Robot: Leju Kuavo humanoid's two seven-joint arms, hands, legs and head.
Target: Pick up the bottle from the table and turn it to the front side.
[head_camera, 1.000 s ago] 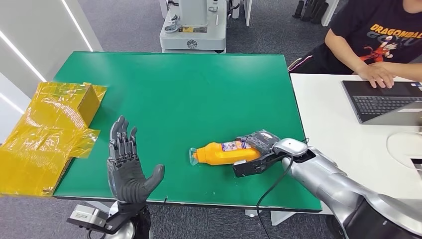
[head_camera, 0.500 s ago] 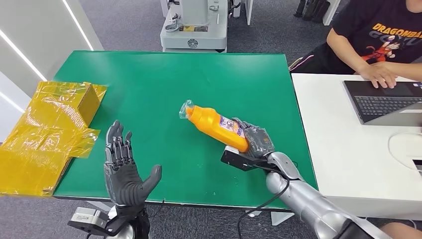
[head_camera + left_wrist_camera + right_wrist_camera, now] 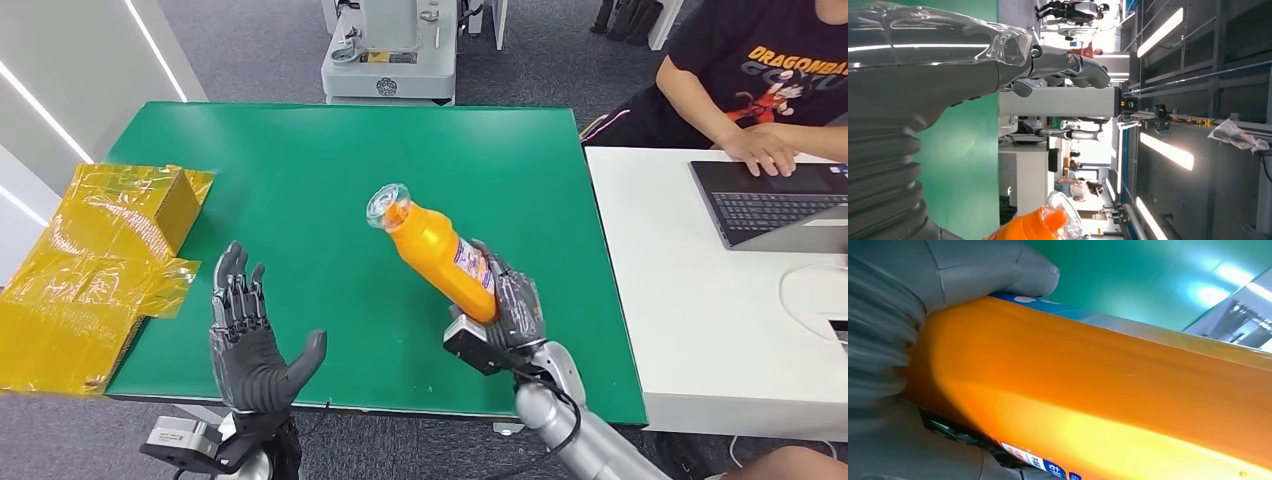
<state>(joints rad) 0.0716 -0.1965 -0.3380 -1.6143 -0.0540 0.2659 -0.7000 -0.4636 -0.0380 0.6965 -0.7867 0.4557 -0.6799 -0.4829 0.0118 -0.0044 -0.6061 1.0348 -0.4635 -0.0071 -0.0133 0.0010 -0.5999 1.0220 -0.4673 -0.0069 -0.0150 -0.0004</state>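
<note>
Above the green table, near its front right part, the orange bottle was held off the surface by the right hand. The fingers were wrapped around its lower body, the thumb pressed against the labelled side. The bottle was tilted, with its clear cap pointed up and to the left, away from the robot. A label with blue and red print was seen on its side, turned toward the right. The left hand was raised at the table's front edge, left of the bottle and well apart from it, fingers pointing up and spread, nothing in it. Crumpled yellow plastic wrap was draped over the table's left edge. At the adjoining white desk, a person's hand was rested by a laptop.
</note>
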